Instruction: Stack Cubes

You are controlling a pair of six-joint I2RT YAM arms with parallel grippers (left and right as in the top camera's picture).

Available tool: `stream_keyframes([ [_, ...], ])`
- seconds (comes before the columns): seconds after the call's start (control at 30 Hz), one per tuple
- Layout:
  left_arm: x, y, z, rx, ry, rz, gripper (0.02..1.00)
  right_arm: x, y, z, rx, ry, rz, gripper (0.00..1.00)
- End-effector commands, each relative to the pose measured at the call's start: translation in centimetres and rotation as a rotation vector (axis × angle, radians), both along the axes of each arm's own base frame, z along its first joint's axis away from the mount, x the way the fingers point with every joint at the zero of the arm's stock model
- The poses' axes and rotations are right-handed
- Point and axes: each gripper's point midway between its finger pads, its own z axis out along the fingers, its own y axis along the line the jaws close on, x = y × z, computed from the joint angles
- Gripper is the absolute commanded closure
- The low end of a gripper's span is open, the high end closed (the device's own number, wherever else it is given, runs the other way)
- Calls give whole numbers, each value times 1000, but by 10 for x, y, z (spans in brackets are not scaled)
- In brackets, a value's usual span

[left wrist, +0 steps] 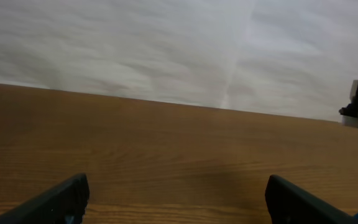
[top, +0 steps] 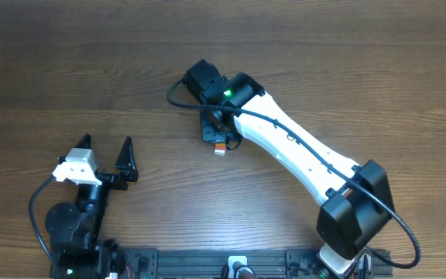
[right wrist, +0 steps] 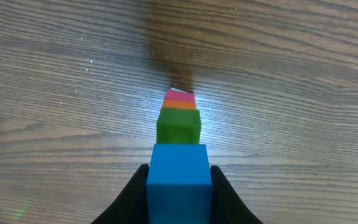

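At the overhead frame's lower left, the left gripper hangs over the brown wooden table, fingers spread wide and holding nothing. At centre frame, the right gripper pinches a smooth blue cube by two opposite flat sides, directly above a tower of green cube, orange cube and pink cube. The blocks look light, rigid and slick. A square grip on the sides suits them, and any nudge could topple the tower.

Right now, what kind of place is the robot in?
Probably a robot test bench: a left arm and right arm mounted at a wooden table, stacked coloured cubes, a white backdrop.
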Motion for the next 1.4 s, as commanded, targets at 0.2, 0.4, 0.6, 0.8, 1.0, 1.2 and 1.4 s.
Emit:
stream_keyframes([
  [0.2, 0, -2, 0, 17, -7, -12, 104, 4, 9, -2, 8, -3, 11, 985],
  [0.4, 0, -2, 0, 17, -7, -12, 104, 6, 8, -3, 0, -12, 9, 982],
  [0.6, 0, -2, 0, 17, -7, -12, 104, 7, 9, -9, -11, -5, 9, 978],
  [0.8, 0, -2, 0, 17, -7, -12, 104, 10, 11, -10, -4, -12, 12, 978],
  [1.0, 0, -2, 0, 17, -7, -12, 104, 10, 11, -10, -4, -12, 12, 943],
  [1.2, 0, -2, 0, 17, -7, -12, 104, 9, 10, -10, -7, -9, 12, 522],
  [1.4, 0, -2, 0, 17, -7, -12, 104, 8, 10, -10, -8, -7, 11, 104],
])
